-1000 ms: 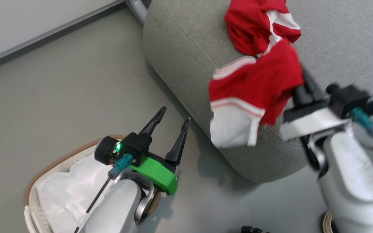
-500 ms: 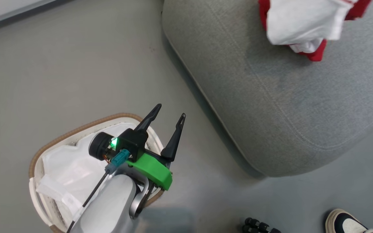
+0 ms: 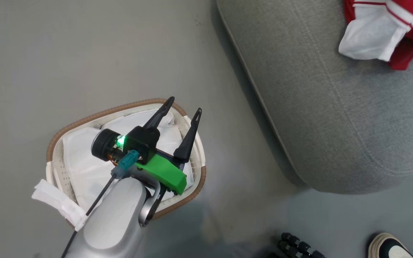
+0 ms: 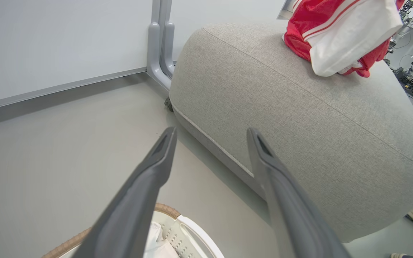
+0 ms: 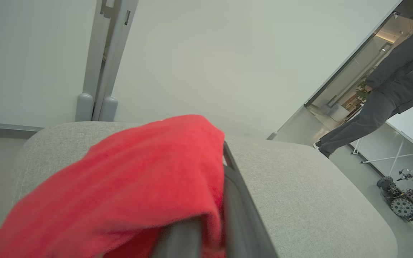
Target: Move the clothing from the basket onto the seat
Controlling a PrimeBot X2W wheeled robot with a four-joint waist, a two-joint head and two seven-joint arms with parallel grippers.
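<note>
My left gripper (image 3: 185, 106) hangs open and empty over the basket (image 3: 84, 120), a white perforated tub with a brown rim and a plain white sheet (image 3: 84, 161) inside. In the left wrist view its fingers (image 4: 145, 186) point past the basket rim (image 4: 164, 208) toward the seat (image 4: 299, 114). The clothing (image 3: 407, 32), red with a white panel, is over the grey seat (image 3: 335, 107) at the top right. My right gripper (image 5: 223, 154) is shut on the red cloth (image 5: 138, 179), which drapes over its fingers (image 5: 237, 209) above the seat (image 5: 299, 179).
Smooth grey floor (image 3: 84, 53) lies between basket and seat. A shoe (image 3: 389, 247) and a black ribbed part (image 3: 299, 247) sit at the bottom right. A person (image 5: 389, 93) walks by a doorway beyond the seat. A grey post (image 4: 160, 46) stands against the wall.
The head camera has swung, bringing the basket into fuller view. My right gripper carried the red garment level across the seat's top. The left gripper stays open.
</note>
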